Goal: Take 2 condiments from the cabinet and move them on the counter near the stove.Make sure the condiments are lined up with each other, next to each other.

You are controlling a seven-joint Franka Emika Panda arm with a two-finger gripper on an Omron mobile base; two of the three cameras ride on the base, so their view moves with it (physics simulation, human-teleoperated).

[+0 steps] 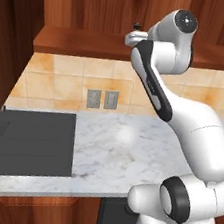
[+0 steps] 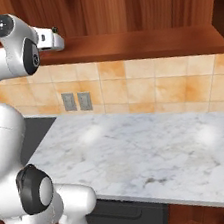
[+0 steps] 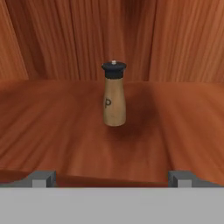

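A tan shaker (image 3: 114, 95) with a dark cap, one of the condiments, stands upright on the wooden shelf (image 3: 52, 127) of the cabinet, near its back wall. My gripper (image 3: 112, 178) faces it, open, and the shaker stands well ahead of the fingertips (image 3: 43, 178), centred between them. From the base views the hand (image 1: 134, 38) (image 2: 53, 40) hovers at the shelf's front edge (image 1: 83, 43). Below lie the white marble counter (image 1: 128, 151) (image 2: 154, 148) and the black stove (image 1: 29, 143) at its left.
A tan tile backsplash carries two grey outlets (image 1: 101, 99) (image 2: 76, 101). The cabinet's dark side wall (image 1: 9, 49) stands at the left, above the stove. A dark panel (image 1: 112, 217) sits under the counter's front edge.
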